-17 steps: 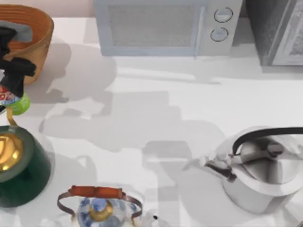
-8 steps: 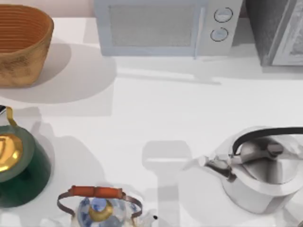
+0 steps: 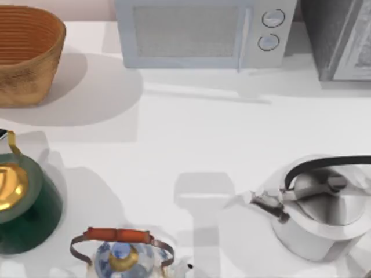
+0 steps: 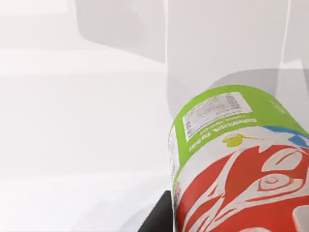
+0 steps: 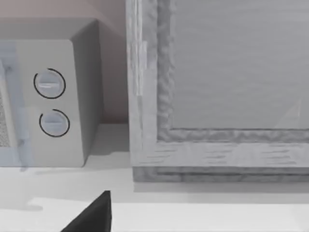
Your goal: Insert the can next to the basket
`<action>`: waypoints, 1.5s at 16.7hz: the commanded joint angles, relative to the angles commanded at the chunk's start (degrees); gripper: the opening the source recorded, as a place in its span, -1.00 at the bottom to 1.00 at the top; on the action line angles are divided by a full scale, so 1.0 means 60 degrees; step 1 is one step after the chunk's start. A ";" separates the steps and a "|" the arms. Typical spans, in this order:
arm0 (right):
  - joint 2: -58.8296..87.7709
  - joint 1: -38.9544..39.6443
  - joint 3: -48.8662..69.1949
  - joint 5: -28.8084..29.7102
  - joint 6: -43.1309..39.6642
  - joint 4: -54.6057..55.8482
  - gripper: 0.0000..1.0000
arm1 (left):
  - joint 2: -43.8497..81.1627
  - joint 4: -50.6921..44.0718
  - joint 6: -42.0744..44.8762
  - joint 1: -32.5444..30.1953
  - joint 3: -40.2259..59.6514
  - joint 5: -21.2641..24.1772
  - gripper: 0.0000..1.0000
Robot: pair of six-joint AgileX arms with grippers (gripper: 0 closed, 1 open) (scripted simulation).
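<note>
The tan-orange woven basket (image 3: 26,55) stands at the table's back left corner in the top view. The can (image 4: 241,164) shows close up in the left wrist view, with a green band, a white label and a red and white pattern. It hangs above the white table. My left gripper (image 4: 231,220) is shut on the can, and one dark finger (image 4: 159,217) shows beside it. A dark part of my right gripper (image 5: 91,215) shows in the right wrist view, facing the microwave and a grey cabinet.
A microwave (image 3: 200,32) and a grey cabinet (image 3: 342,37) line the back. A steel kettle (image 3: 322,208) stands at the front right, a green kettle with a gold lid (image 3: 23,200) at the front left, and a blue-white teapot (image 3: 122,252) at the front edge.
One second ago my left arm held the can just in front of the basket at the left edge. It has since moved out of the top view, and its shadow is gone.
</note>
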 joint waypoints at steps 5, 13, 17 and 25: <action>0.0000 0.0000 0.0000 0.0000 0.0000 0.0000 1.00 | 0.0044 0.0137 -0.0006 0.0017 -0.0100 0.0002 -1.00; 0.0000 0.0000 0.0000 0.0000 0.0000 0.0000 1.00 | 0.0044 0.0137 -0.0006 0.0017 -0.0100 0.0002 0.06; 0.0000 0.0000 0.0000 0.0000 0.0000 0.0000 1.00 | 0.0044 0.0137 -0.0006 0.0017 -0.0100 0.0002 0.66; 0.0000 0.0000 0.0000 0.0000 0.0000 0.0000 1.00 | 0.0044 0.0137 -0.0006 0.0017 -0.0100 0.0002 1.00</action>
